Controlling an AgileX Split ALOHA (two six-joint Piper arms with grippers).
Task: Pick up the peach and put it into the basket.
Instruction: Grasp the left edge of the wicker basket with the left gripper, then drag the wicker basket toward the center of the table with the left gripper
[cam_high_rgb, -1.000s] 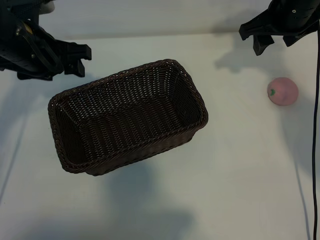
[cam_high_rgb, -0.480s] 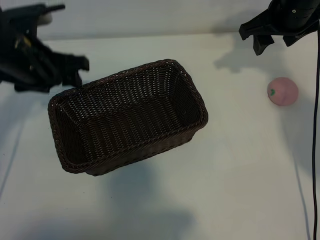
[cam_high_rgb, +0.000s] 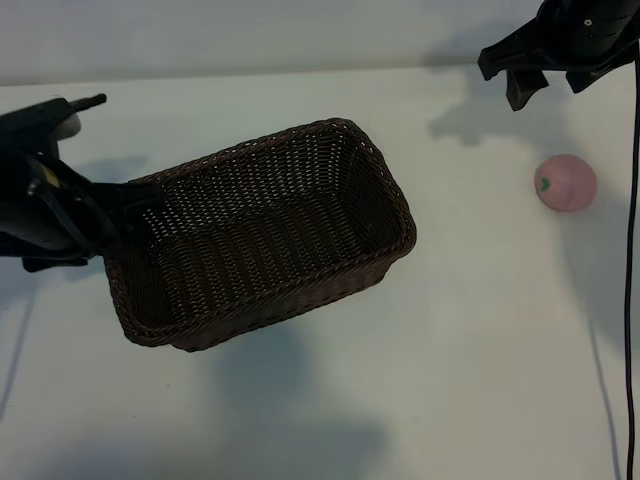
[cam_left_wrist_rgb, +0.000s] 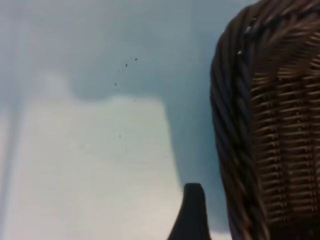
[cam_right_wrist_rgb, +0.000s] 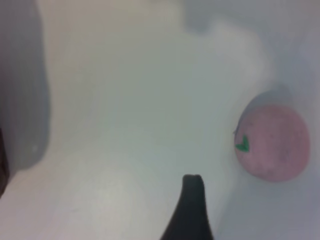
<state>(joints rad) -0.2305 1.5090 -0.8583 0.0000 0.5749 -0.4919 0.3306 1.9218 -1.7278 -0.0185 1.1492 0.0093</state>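
Still on the table (cam_high_rgb: 470, 350), the peach (cam_high_rgb: 566, 183) lies below the right gripper (cam_high_rgb: 540, 78), whose fingers are spread apart with nothing between them. Beside the basket (cam_high_rgb: 258, 232), the left gripper (cam_high_rgb: 128, 205) touches its end rim, also spread.

Lighting was bright and even on the white table (cam_high_rgb: 300, 400), with soft grey shadows spreading below the basket (cam_high_rgb: 260, 230) and beneath both arms, as from overhead lamps. The left wrist view was soft, the basket's braided rim (cam_left_wrist_rgb: 235, 125) close and slightly blurred. The right wrist view was hazy and washed out, the peach (cam_right_wrist_rgb: 272, 142) out of focus with a faint shadow behind it.
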